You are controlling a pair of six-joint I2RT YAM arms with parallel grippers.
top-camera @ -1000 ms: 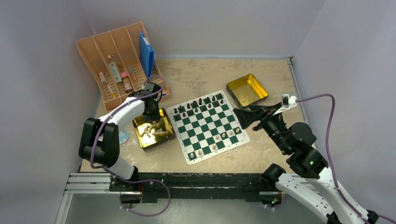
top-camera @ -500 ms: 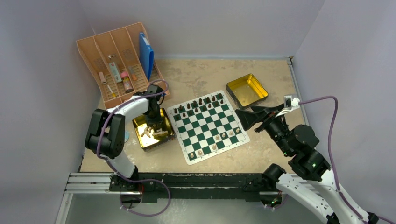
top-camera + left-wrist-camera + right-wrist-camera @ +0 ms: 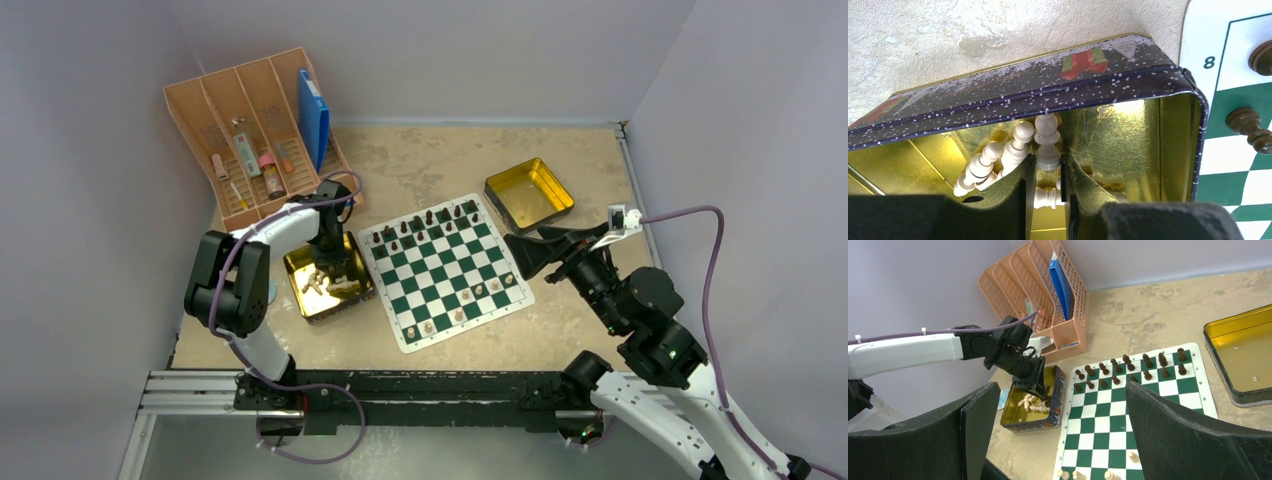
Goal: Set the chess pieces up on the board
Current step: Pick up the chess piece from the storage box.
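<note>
Left wrist: left hand (image 3: 1049, 169) grips chess piece (image 3: 1047, 139) beside tin wall (image 3: 1048, 85); right hand (image 3: 520, 255) wide.

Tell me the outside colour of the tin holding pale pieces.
The tin is dark blue with white speckles; left wrist view shows it best.

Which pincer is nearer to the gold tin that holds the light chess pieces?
Left. The left pincer is down inside the tin, closed around a light piece; the right pincer hangs open at the board's opposite edge, away from the tin.
</note>
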